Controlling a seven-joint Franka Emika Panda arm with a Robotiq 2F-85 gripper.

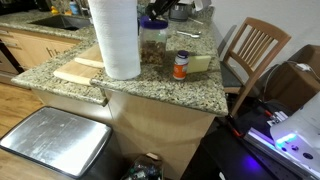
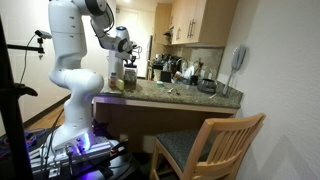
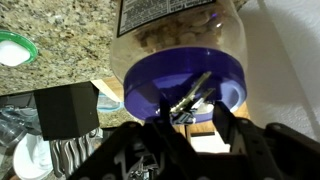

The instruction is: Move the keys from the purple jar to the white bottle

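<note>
The purple jar stands on the granite counter behind the paper-towel roll, with brownish contents under its purple lid. The keys, a small dark and silvery bunch, lie on the lid in the wrist view. My gripper hangs just above the lid, open, one finger on each side of the keys. In both exterior views it sits over the jar, as the gripper shows. The white bottle, with a dark blue cap and an orange-red label, stands on the counter near the jar.
A tall white paper-towel roll stands in front of the jar. A wooden board lies beside it. A wooden chair stands past the counter's end. A metal bin lid is below. Kitchen clutter fills the far counter.
</note>
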